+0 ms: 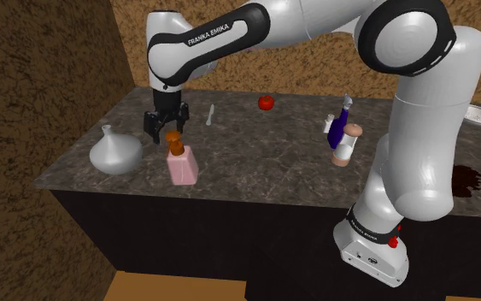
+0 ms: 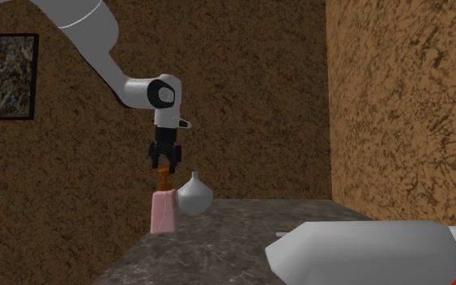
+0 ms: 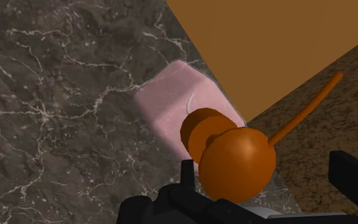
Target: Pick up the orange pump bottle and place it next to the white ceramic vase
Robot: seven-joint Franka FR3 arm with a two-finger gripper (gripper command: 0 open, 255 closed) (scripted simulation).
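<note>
The pump bottle (image 1: 183, 166) has a pink square body and an orange pump head (image 3: 236, 164). It stands upright on the dark marble counter (image 1: 264, 158), near the front edge, just to the right of the pale grey round vase (image 1: 114, 155) in the shoulder view. In the second exterior view the bottle (image 2: 163, 212) and the vase (image 2: 193, 195) stand side by side. My gripper (image 1: 165, 131) hangs open right over the pump head. In the wrist view my gripper (image 3: 269, 173) has its fingers on either side of the head, with a gap showing at the right finger (image 3: 354, 178).
Further along the counter are a small red round thing (image 1: 266, 103), a thin white utensil (image 1: 210, 114), a blue bottle (image 1: 339, 126) and a white shaker (image 1: 346, 147). A brown speckled wall (image 1: 33, 77) rises close behind the vase. The counter drops off just in front of the bottle.
</note>
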